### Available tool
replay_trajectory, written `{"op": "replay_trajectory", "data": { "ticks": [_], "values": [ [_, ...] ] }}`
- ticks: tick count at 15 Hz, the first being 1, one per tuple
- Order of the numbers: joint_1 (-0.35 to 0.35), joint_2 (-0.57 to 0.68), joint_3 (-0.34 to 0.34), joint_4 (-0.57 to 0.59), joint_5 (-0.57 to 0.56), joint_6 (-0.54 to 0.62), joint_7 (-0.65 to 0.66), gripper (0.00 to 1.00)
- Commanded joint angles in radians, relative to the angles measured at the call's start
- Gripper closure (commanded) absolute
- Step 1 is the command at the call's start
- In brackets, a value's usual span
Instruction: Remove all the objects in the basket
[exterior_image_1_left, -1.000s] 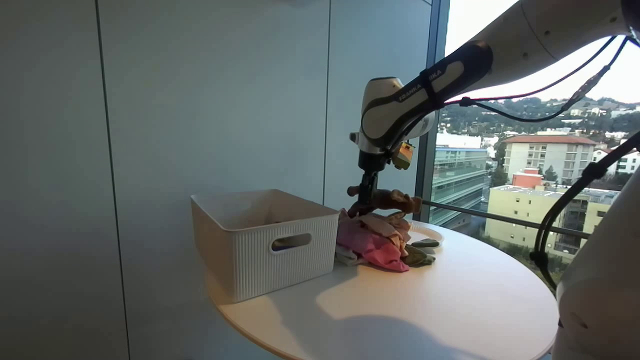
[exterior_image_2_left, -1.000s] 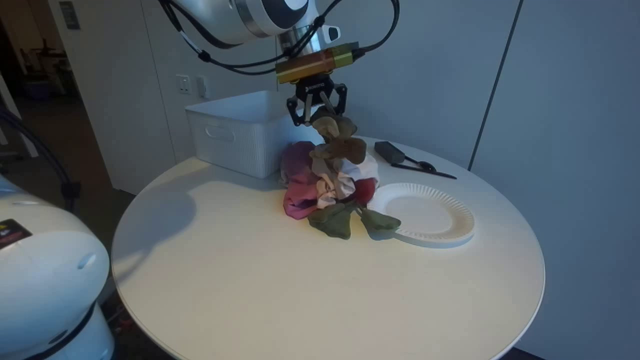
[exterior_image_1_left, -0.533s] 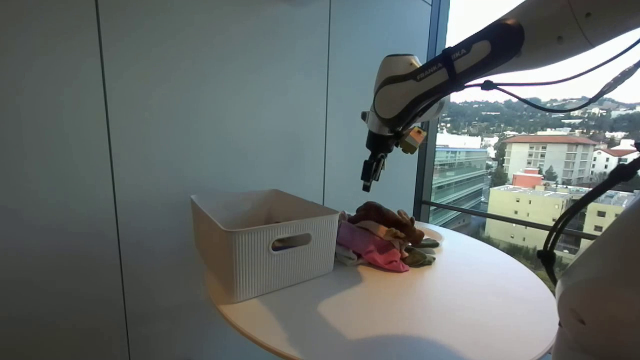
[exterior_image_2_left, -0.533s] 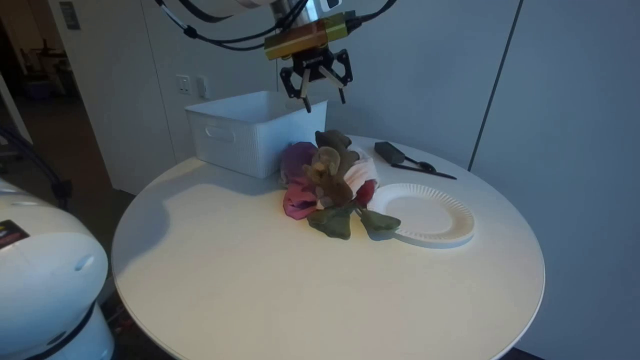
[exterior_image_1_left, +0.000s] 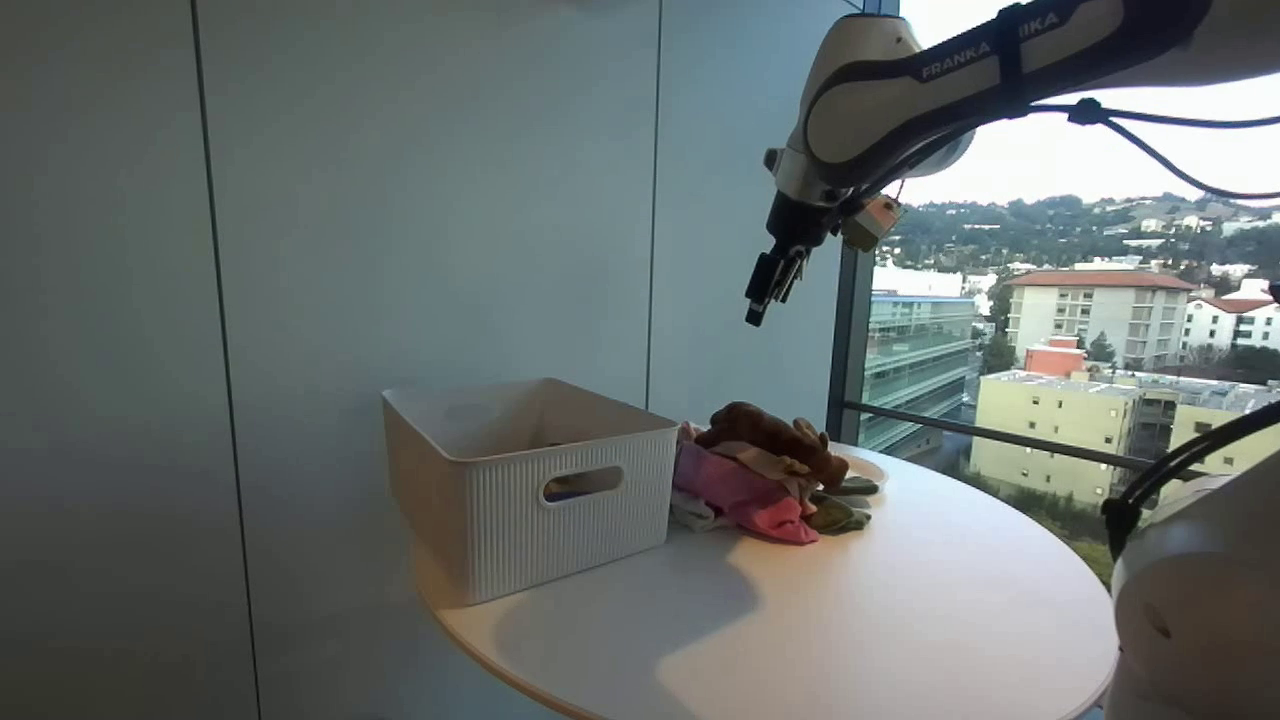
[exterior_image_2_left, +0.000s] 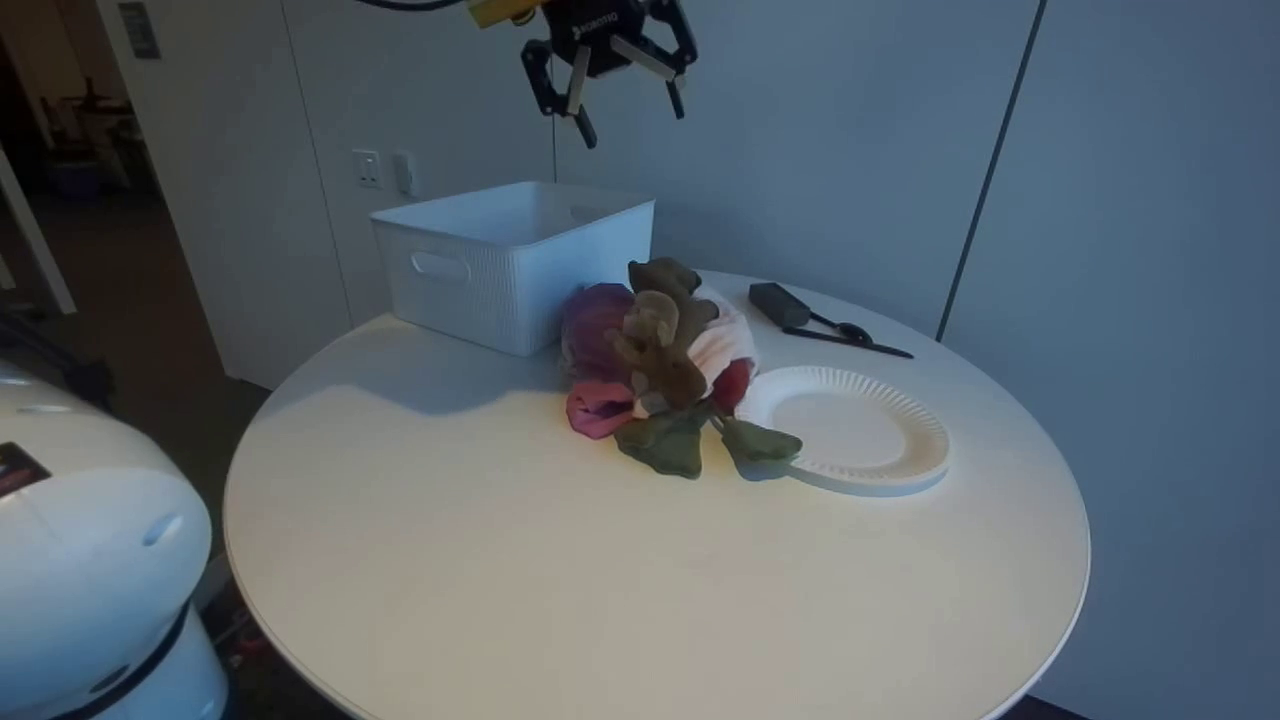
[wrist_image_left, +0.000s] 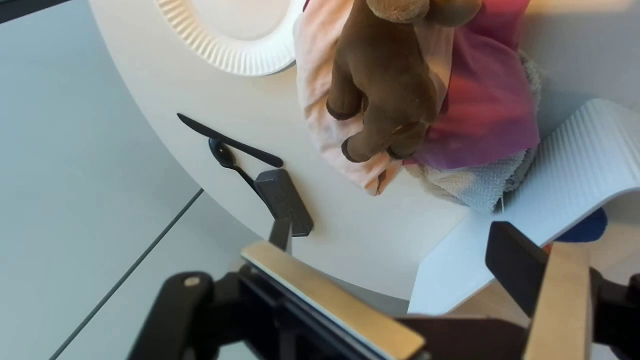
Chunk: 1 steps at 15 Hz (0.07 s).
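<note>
The white basket (exterior_image_1_left: 570, 540) stands on the table in both exterior views. From the wrist view, a dark blue thing (wrist_image_left: 587, 227) and an orange-red bit (wrist_image_left: 548, 247) show inside it; the rest of its inside is hidden. Outside, against its side, lies a heap: a brown plush toy (wrist_image_left: 390, 75) on top, a pink-red cloth (wrist_image_left: 490, 100), a peach cloth (wrist_image_left: 320, 125), a whitish cloth (wrist_image_left: 470, 185) and green leaf-shaped pieces (exterior_image_2_left: 665, 445). High above heap and basket, my gripper (exterior_image_2_left: 633, 120) is open, its fingers wide apart and nothing between them.
A white paper plate (exterior_image_2_left: 860, 430) touches the heap's edge. Near the table's rim lie a black knife (wrist_image_left: 230, 140), a black spoon (wrist_image_left: 222, 152) and a dark grey block (wrist_image_left: 285, 200). A wall (exterior_image_2_left: 800, 180) rises behind the round table (exterior_image_2_left: 600, 600).
The gripper has opened and let go of the brown plush toy, which now lies on the heap. The arm has risen and drawn back toward its base.
</note>
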Motion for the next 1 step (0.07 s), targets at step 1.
{"op": "replay_trajectory", "data": {
  "ticks": [1],
  "values": [
    [0.002,-0.001,-0.001,0.000,-0.001,-0.003,0.001,0.00]
  ]
}}
